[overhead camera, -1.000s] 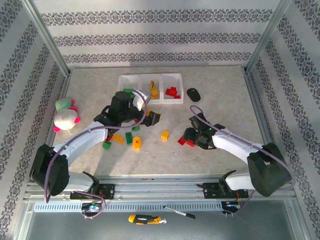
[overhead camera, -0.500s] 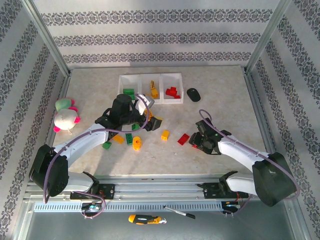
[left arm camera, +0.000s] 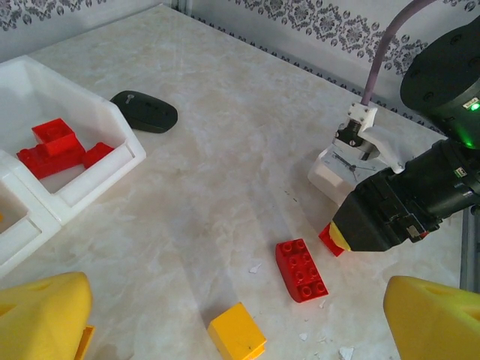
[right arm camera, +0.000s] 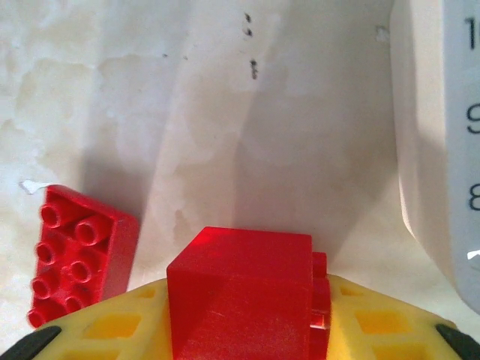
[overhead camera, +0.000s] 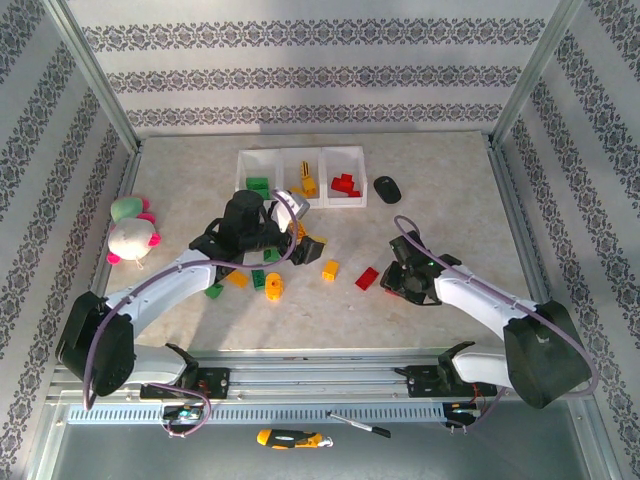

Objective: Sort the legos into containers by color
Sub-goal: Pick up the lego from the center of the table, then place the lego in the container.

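The white translucent three-compartment plastic tray (overhead camera: 300, 151) holds two green bricks (overhead camera: 258, 184) left, yellow-orange bricks (overhead camera: 308, 184) middle, about three red bricks (left arm camera: 54, 146) right. The right gripper (right arm camera: 244, 334) pinches one red block (right arm camera: 238, 296) beside a loose red studded brick (right arm camera: 79, 255); the left gripper (overhead camera: 306, 244) is spread.

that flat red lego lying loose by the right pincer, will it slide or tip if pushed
The flat red lego looks like hard plastic, so probably stiff and light. It lies low, studs up, on the smooth table, so a push would likely slide it, not tip or roll it.
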